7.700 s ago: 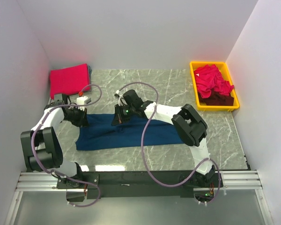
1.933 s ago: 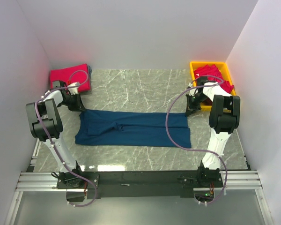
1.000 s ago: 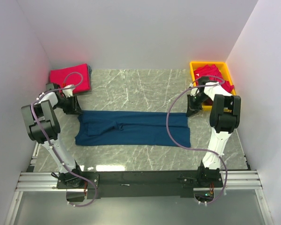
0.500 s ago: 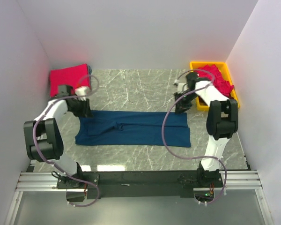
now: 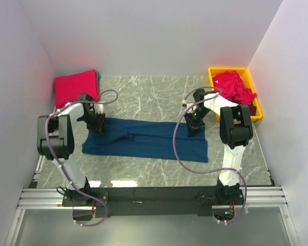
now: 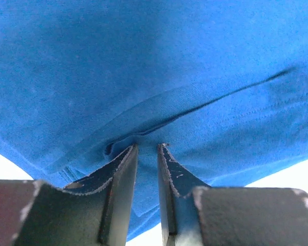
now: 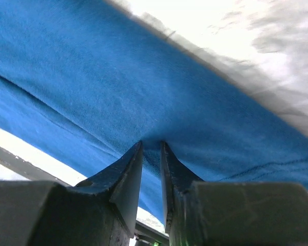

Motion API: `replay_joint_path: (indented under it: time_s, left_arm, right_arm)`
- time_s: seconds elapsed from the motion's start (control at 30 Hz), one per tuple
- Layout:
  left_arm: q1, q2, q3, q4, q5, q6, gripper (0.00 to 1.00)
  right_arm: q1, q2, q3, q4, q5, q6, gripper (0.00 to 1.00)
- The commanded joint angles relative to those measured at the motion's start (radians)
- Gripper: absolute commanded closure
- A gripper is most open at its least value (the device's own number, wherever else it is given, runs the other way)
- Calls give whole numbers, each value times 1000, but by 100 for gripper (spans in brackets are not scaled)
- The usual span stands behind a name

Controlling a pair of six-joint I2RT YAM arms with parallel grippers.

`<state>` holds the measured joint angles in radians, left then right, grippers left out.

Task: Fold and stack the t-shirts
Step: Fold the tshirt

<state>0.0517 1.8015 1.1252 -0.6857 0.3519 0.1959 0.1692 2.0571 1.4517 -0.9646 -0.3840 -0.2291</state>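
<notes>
A navy blue t-shirt (image 5: 143, 139) lies flat as a long band across the middle of the table. My left gripper (image 5: 99, 127) presses on its far left end. In the left wrist view the jaws (image 6: 148, 146) stand narrow, part open over a puckered fold of the blue cloth (image 6: 154, 77). My right gripper (image 5: 193, 127) sits on the shirt's far right end. There too the jaws (image 7: 151, 143) are part open over the blue cloth (image 7: 143, 87). A folded red-pink t-shirt (image 5: 76, 87) lies at the back left.
A yellow bin (image 5: 213, 97) at the back right holds crumpled red-pink t-shirts (image 5: 236, 87). White walls close in the left, back and right sides. Bare marble (image 5: 143, 97) lies between the navy shirt and the back wall.
Both grippers left the shirt's outer far corners and moved inward along its far edge. Their jaws have narrowed onto the cloth. The shirt's ends have shifted slightly inward.
</notes>
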Motion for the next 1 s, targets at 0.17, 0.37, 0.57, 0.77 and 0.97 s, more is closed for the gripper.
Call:
replay_joint_path:
  time_s: [0.17,0.37,0.57,0.77,0.97]
  left_arm:
    - [-39,372,486,39,-152,68,69]
    - [-78,546,1022,-60,11,2,66]
    - [-76,290,790,72,81,-69,62]
    - [-76,96,461,144,27,-225,78]
    - [-75,98,360,117,-37,-246,99]
  right_arm:
    - [180,-98,-180,-46,-61,4,74]
    - [340,-260,-266,-62,-338,-27,73]
    - [320,-318,-192,58,-291,22,72]
    - [322,-145,-56,158,-234,54,78]
    - [352,-28,-27,176,-176,53,83]
